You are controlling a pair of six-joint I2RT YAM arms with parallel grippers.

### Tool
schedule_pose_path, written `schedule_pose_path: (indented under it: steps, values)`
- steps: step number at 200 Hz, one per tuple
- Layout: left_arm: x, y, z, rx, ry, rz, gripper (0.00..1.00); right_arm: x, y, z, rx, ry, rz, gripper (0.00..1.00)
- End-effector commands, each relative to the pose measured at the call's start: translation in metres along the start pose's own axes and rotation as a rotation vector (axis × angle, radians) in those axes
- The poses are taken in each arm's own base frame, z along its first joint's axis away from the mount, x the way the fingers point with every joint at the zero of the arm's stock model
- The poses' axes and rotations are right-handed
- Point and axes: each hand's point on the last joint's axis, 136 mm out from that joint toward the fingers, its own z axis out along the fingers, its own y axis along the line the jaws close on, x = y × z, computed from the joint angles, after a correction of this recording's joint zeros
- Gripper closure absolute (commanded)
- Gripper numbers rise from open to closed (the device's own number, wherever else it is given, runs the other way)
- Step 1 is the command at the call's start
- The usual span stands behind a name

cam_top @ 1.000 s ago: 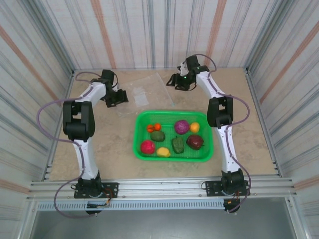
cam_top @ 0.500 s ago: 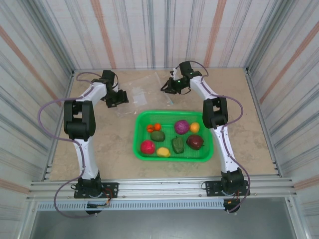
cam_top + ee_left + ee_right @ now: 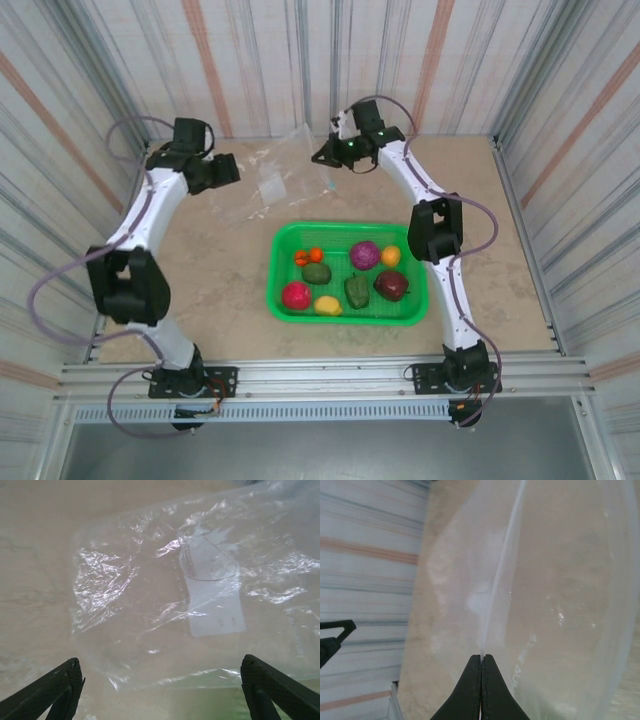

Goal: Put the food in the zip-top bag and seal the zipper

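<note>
The clear zip-top bag (image 3: pixel 270 178) lies crumpled on the far part of the table, its white label (image 3: pixel 215 605) facing up. My right gripper (image 3: pixel 323 156) is shut on the zipper (image 3: pixel 504 575), a pale strip running up from the closed fingertips (image 3: pixel 481 661), and it holds that edge of the bag (image 3: pixel 565 605) off the table. My left gripper (image 3: pixel 228 171) hovers open at the bag's left side, with its fingers (image 3: pixel 55 692) wide apart and nothing between them. The food (image 3: pixel 365 254) sits in the green basket (image 3: pixel 276 270): purple, orange, dark red, green, yellow and red pieces.
The green mesh basket fills the middle of the table, just in front of the bag. Striped walls close in the table at the back and both sides. Bare tabletop (image 3: pixel 210 270) stretches left of the basket.
My right gripper has closed on the bag's rim and lifted it toward the back left. The left arm has risen and swung outward, with its gripper staying open beside the bag.
</note>
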Motion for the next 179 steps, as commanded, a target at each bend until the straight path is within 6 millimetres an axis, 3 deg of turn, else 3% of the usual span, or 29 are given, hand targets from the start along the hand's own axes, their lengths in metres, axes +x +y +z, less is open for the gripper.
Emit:
schedule_pose_path:
  steps: [1,21,34,52,77,91,129,179]
  values:
    - [0.007,0.008,-0.038,-0.034,-0.030,-0.082,0.13,0.005,0.081,-0.020,-0.039,-0.068,-0.065,1.00]
    - [0.012,-0.010,-0.069,0.074,-0.023,-0.114,0.11,0.028,0.117,-0.020,-0.069,-0.081,-0.094,1.00]
    - [0.018,-0.025,-0.087,0.160,0.003,-0.117,0.11,0.046,0.129,-0.019,-0.057,-0.103,-0.103,1.00]
    - [0.034,-0.042,-0.107,0.239,0.028,-0.121,0.12,0.080,0.131,-0.014,-0.042,-0.123,-0.103,1.00]
    - [0.066,-0.070,-0.117,0.305,0.089,-0.063,0.13,0.125,0.130,-0.007,-0.026,-0.131,-0.139,1.00]
    - [0.082,-0.078,-0.118,0.290,0.138,-0.007,0.13,0.145,0.132,-0.006,-0.031,-0.127,-0.163,1.00]
    - [0.105,-0.074,-0.108,0.231,0.201,0.043,0.14,0.197,0.130,-0.006,-0.024,-0.121,-0.249,1.00]
    - [0.127,-0.075,-0.085,0.135,0.299,0.084,0.17,0.224,0.126,-0.016,-0.068,-0.177,-0.306,1.00]
